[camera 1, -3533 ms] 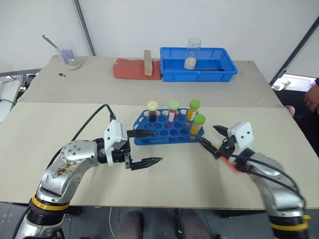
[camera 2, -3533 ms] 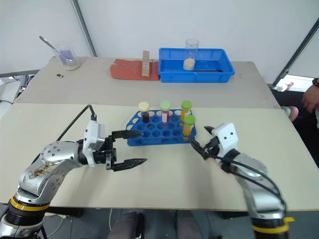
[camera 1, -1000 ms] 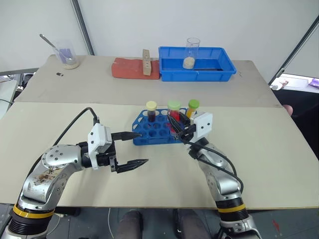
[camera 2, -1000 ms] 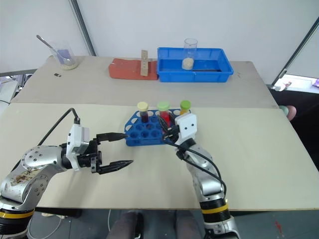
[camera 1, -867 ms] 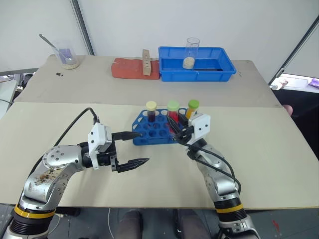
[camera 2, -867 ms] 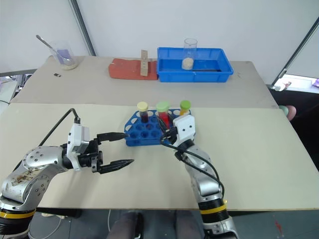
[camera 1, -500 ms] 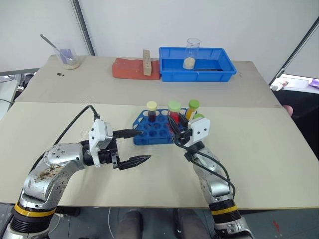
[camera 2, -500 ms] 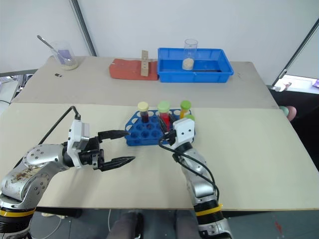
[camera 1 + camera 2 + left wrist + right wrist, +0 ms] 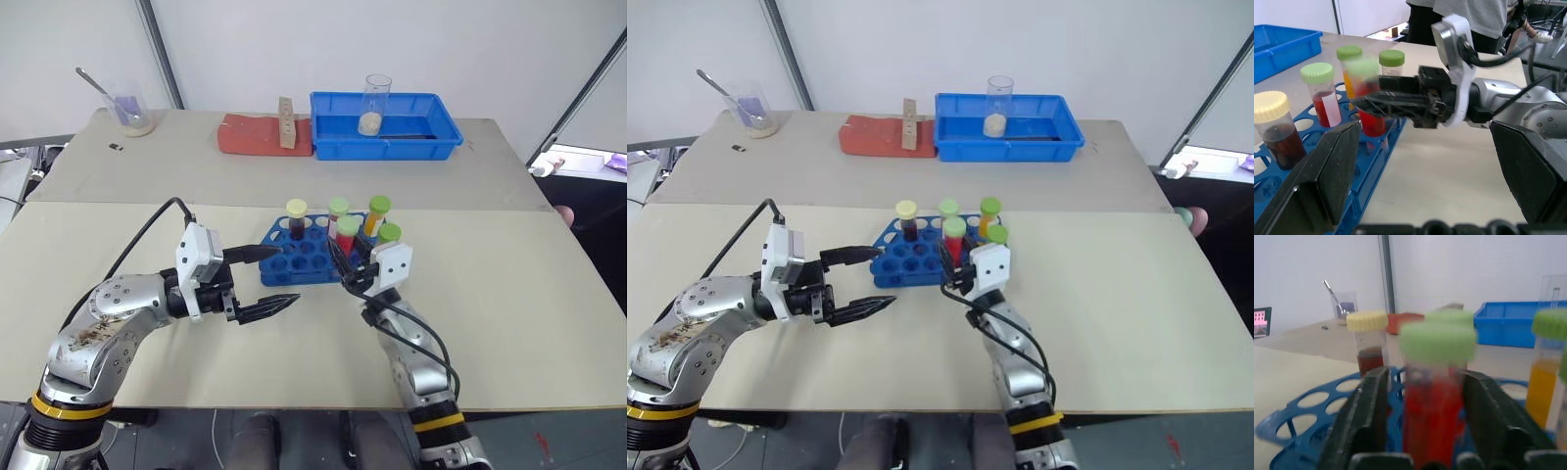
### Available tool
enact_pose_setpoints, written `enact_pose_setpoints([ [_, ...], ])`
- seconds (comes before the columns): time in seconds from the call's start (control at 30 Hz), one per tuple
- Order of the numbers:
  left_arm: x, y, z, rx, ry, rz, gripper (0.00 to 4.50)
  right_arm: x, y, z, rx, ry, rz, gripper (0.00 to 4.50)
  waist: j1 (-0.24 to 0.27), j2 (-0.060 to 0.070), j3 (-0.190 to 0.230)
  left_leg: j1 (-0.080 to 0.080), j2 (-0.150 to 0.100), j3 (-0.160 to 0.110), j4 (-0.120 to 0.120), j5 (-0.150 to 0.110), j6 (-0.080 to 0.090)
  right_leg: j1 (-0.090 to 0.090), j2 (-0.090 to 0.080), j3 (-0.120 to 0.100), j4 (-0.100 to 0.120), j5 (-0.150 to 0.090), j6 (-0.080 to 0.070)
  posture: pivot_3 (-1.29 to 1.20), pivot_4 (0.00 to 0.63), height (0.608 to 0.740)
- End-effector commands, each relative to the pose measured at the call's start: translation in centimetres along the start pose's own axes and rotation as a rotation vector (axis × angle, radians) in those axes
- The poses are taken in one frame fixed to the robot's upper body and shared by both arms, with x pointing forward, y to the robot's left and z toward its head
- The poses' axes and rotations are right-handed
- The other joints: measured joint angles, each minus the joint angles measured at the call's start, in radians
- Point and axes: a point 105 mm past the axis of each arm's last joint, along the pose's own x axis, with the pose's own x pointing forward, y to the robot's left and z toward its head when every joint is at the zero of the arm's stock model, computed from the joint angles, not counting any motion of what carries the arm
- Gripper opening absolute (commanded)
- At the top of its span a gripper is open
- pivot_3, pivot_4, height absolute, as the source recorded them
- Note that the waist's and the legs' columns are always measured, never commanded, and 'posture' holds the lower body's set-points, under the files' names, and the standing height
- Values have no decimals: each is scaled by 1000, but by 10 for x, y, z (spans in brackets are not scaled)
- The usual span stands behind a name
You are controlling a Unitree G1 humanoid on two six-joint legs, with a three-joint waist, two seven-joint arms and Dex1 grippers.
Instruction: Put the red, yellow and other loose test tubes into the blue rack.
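The blue rack (image 9: 299,262) lies mid-table with several capped tubes upright in it. At its back stand a dark red tube with a pale yellow cap (image 9: 297,219), a red one with a green cap (image 9: 338,213) and a yellow-orange one (image 9: 377,215). A bright red tube with a green cap (image 9: 1435,401) stands in a front hole. My right gripper (image 9: 343,259) is open around it, with its fingers (image 9: 1369,421) standing on either side. My left gripper (image 9: 286,276) hangs open and empty just left of the rack.
A blue tray (image 9: 431,132) holding a glass beaker (image 9: 377,103) stands at the back. Beside it lies a red-brown block (image 9: 250,135). A beaker with a spoon (image 9: 132,106) is at the back left. A person (image 9: 1474,10) stands beyond the table.
My right gripper has carried the bright red tube into a front hole of the rack, and its fingers have spread apart from the tube. The left arm has moved a little to the left.
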Motion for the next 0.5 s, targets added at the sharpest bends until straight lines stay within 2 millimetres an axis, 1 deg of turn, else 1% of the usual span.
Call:
enact_pose_setpoints([
  [0.03, -9, 9, 8, 68, 58, 35, 4500, -9, 5, 15, -60, -9, 82, 3300, -1, 0, 0, 0, 0, 0, 0, 0, 0, 0, 0, 0, 0, 0, 0, 0, 150, 740],
  [0.17, -29, 24, 9, 127, 189, 70, 4500, -29, 9, 23, -89, 66, 209, 3300, -2, 0, 0, 0, 0, 0, 0, 0, 0, 0, 0, 0, 0, -1, -1, 0, 150, 740],
  [0.23, -44, 32, 3, 149, 311, 81, 4500, -43, 11, 27, -109, 139, 316, 3300, -2, 0, 0, 1, 0, 0, -1, 0, 0, 0, 0, 0, 1, -1, -2, 0, 150, 740],
  [0.3, -58, 39, -4, 178, 451, 77, 4500, -56, 13, 37, -136, 200, 452, 3300, -2, 0, 0, 2, 0, 1, -1, 0, 0, 0, 0, 0, 1, -2, -2, 0, 150, 740],
  [0.37, -73, 45, -11, 190, 569, 61, 4500, -65, 16, 46, -146, 264, 577, 3300, -1, 0, 0, 2, 0, 2, -1, 0, 0, -1, 0, 0, 1, -2, -2, 0, 150, 740],
  [0.5, -97, 59, -27, 189, 767, 45, 4500, -72, 20, 59, -192, 360, 778, 3300, 2, 0, 1, 4, 1, 2, -2, 0, 0, -1, -1, -1, 0, -3, -3, 0, 150, 740],
])
